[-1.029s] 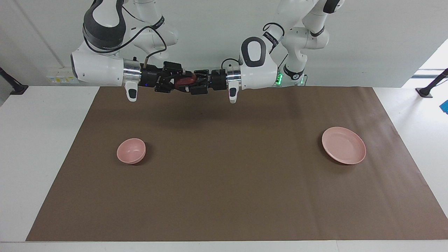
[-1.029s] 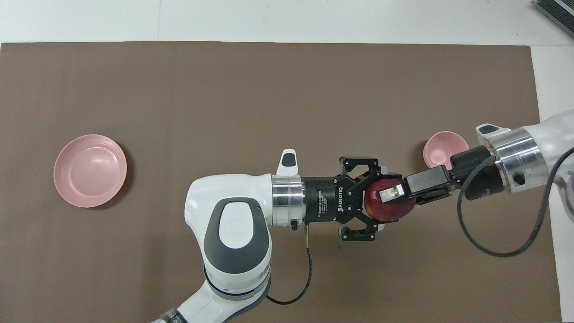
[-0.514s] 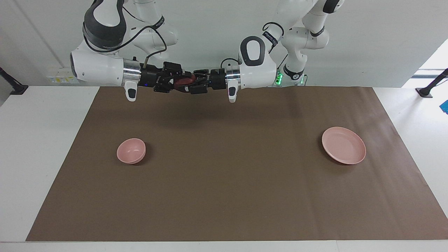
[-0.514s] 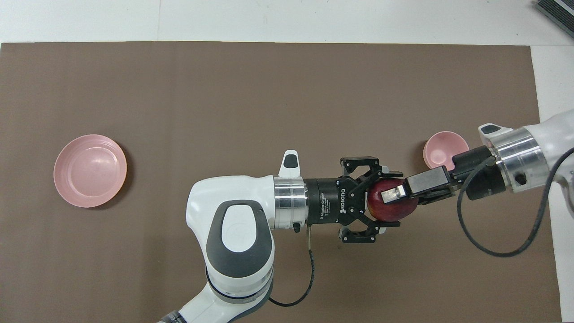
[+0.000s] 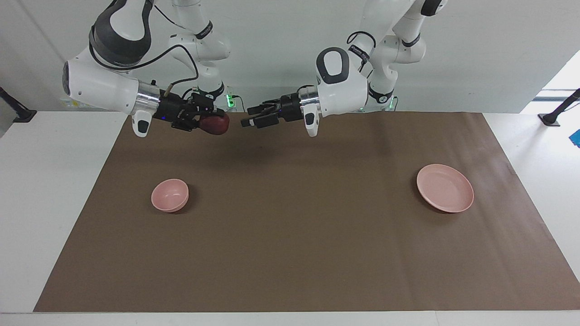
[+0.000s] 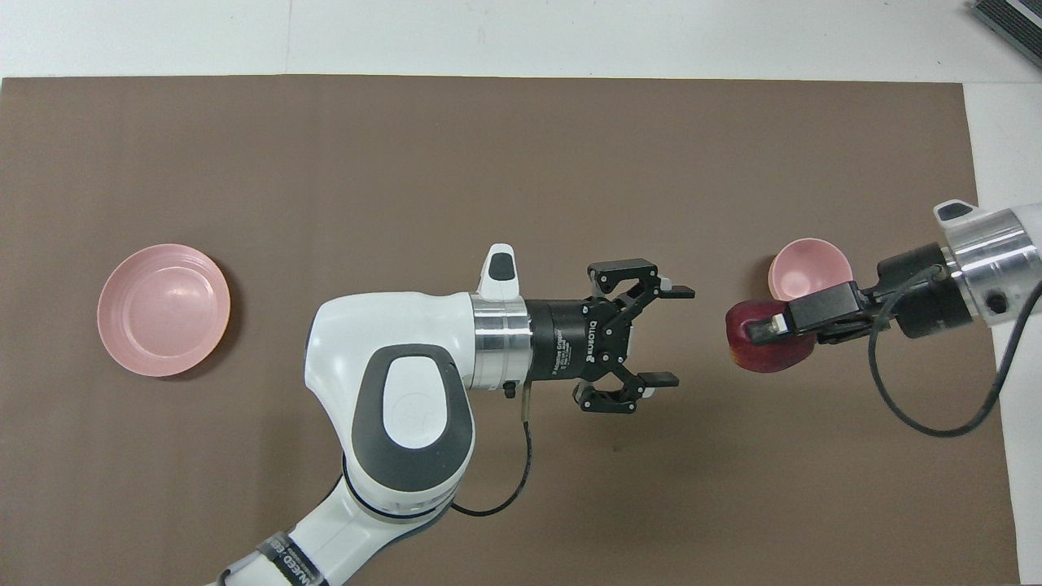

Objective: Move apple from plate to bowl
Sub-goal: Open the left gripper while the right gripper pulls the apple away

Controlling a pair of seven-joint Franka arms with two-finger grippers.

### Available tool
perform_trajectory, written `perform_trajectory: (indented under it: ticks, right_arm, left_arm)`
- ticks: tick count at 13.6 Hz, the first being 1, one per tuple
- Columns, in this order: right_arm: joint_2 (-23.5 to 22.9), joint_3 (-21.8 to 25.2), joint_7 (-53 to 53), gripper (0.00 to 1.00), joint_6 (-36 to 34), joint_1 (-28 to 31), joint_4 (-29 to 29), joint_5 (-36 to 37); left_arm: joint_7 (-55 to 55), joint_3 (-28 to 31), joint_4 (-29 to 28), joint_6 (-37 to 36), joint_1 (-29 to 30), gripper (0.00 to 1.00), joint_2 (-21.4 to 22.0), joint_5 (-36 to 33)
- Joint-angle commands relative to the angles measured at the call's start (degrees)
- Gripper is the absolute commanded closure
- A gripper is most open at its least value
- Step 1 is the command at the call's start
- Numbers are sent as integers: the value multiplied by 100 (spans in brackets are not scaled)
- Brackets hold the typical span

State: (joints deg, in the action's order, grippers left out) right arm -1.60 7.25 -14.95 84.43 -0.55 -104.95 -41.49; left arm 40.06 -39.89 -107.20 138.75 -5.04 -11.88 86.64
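The dark red apple hangs in the air with my right gripper shut on it, over the brown mat toward the right arm's end. My left gripper is open and empty, a short gap away from the apple, over the middle of the mat. The small pink bowl rests on the mat toward the right arm's end, with nothing in it. Toward the left arm's end lies the wide pink plate, bare.
A brown mat covers most of the white table. A dark object lies off the mat at the table's corner farthest from the robots, at the right arm's end.
The left gripper opened, let go of the apple and drew back toward its own end. The right arm pulled away with the apple in its grip.
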Motion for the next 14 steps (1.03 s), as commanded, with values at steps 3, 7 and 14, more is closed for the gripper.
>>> perform_trajectory:
  ticks: [3,7,14]
  right_arm:
    - [-253,-48,-579,100,792,-6,283,1692]
    - [-603,-110,-1079,100,2101,-262,274,3547]
    - [-1325,-110,-1045,100,3387,-569,108,5676]
  left_arm:
    - [28,709,-600,-110,99,0,283,-1576]
    - [-25,1228,-680,-496,108,0,336,-3227]
    - [-778,2992,-144,-2368,-207,0,862,-6562]
